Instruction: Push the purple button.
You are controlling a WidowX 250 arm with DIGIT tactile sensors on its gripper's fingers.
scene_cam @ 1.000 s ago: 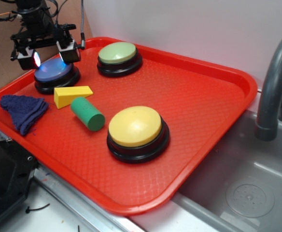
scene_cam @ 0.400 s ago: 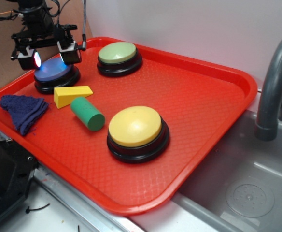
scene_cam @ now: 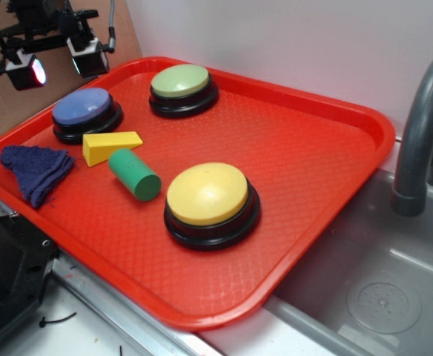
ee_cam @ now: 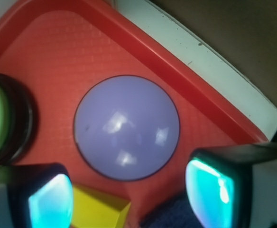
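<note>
Three buttons on the red tray [scene_cam: 313, 96]; the gripper [scene_cam: 56, 65] hangs clear above the purple button [scene_cam: 84, 108] at the back-left corner, jaws spread wide, holding nothing, yellow wedge [scene_cam: 110, 146] just beside

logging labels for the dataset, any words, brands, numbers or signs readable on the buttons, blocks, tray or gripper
None: no text can be read in either view.
The purple button, green button and yellow button have plain tops.
The red tray, yellow wedge, green cylinder, blue cloth and gripper show no markings.
</note>
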